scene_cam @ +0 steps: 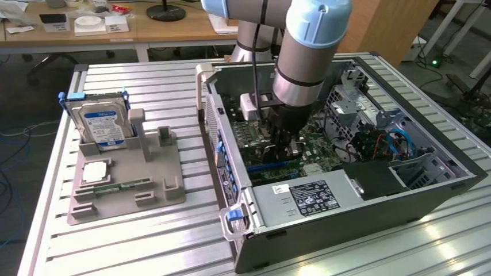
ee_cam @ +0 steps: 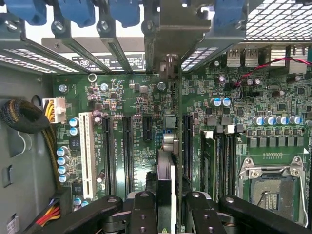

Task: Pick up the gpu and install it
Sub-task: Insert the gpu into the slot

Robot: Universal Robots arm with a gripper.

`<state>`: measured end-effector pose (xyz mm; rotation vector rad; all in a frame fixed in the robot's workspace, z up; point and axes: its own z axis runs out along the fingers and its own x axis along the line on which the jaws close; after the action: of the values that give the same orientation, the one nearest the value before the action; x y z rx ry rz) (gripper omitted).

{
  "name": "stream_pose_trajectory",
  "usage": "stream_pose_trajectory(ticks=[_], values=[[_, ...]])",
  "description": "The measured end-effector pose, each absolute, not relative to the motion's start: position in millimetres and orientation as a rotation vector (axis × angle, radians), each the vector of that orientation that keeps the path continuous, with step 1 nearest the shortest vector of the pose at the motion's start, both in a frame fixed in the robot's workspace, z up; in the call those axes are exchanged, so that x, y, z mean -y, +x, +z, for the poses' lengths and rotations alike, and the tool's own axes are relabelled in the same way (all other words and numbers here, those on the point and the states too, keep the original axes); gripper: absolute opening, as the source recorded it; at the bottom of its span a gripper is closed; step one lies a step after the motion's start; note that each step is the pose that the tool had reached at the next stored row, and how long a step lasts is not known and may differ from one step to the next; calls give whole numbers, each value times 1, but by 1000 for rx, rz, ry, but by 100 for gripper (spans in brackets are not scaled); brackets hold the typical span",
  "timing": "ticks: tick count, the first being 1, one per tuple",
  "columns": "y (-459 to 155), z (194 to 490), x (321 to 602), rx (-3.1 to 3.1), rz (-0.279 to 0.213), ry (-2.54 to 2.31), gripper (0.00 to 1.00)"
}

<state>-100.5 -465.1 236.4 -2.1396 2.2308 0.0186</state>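
Slatted metal surface (scene_cam: 138,247) carries an open computer case (scene_cam: 383,213) and a grey fixture (scene_cam: 123,184) with a hard drive (scene_cam: 103,126). Inside the case, the hand (ee_cam: 168,214) grips the gpu (ee_cam: 165,190) edge-on, held upright just above the motherboard (ee_cam: 126,107) slots.

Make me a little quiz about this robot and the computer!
1. True or false: the hard drive stands outside the case.
2. What does the gripper grip? A hard drive, B gpu, C spoon.
3. Fill in: the gpu hangs over the green ____.
Key: 1 true; 2 B; 3 motherboard.
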Motion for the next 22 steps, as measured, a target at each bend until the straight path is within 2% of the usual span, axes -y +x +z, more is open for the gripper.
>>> stream_pose_trajectory(ticks=[22], values=[[-101,235,465,-2231,20,-2140,27]])
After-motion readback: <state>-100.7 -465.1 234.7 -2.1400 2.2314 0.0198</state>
